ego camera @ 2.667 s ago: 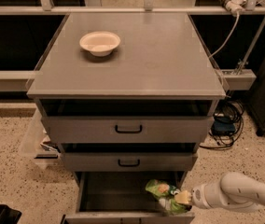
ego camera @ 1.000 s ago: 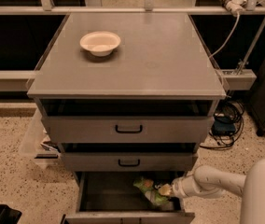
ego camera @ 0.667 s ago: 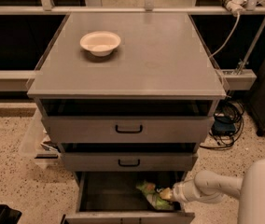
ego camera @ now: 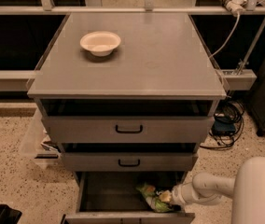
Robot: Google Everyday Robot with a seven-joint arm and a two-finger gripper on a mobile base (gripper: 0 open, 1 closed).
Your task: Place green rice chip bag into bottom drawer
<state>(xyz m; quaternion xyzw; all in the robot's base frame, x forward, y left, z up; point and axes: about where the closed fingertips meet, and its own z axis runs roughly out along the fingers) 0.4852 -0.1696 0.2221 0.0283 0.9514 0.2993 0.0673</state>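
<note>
The green rice chip bag [ego camera: 150,198] lies crumpled inside the open bottom drawer [ego camera: 105,193], at its right side near the front. My gripper [ego camera: 168,197] reaches into the drawer from the right, over the drawer's right wall, and its tip is against the bag's right end. The white arm [ego camera: 216,186] runs off to the lower right. The bag's lower edge is hidden behind the drawer's front panel [ego camera: 128,217].
Two shallower grey drawers with black handles [ego camera: 129,129] sit above, both slightly open. A white bowl [ego camera: 100,42] stands on the cabinet top. Cables and a power box [ego camera: 223,125] lie on the floor to the right. A clear bin [ego camera: 37,141] stands at the left.
The arm has carried the bag left and down into the drawer. Over the last second bag and gripper have barely moved.
</note>
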